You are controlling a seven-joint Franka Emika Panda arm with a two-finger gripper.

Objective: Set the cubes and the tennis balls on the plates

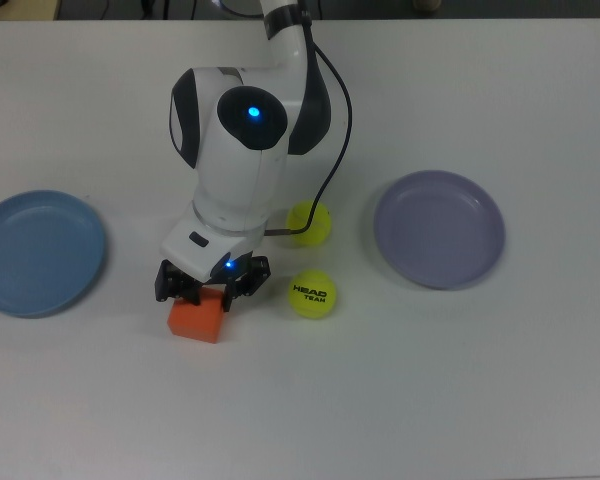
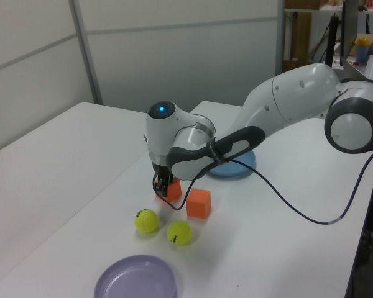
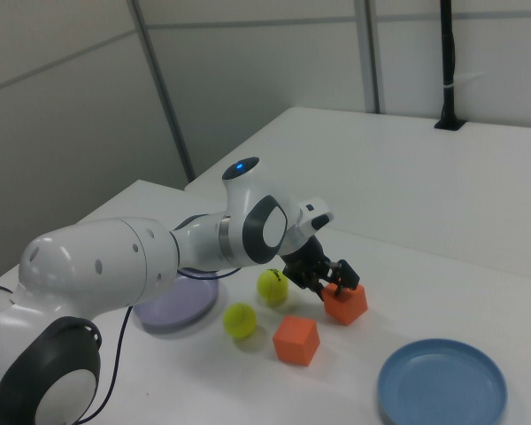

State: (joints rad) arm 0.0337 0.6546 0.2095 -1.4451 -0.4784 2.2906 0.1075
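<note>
Tool (image 3: 334,282) down on the far cube (image 3: 346,303), fingers straddling it, grip uncertain. Second cube (image 1: 197,316) beside it on the tabletop (image 1: 400,400). Two tennis balls (image 1: 311,293) between cubes and purple plate (image 1: 439,229); blue plate (image 1: 38,252) opposite.

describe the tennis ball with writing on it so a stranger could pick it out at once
On the white table, look between the light blue plate and the lavender plate, in the top view. Two tennis balls sit beside the orange cube. Take the ball nearer the top view's bottom edge: its black HEAD TEAM lettering faces up.
</note>
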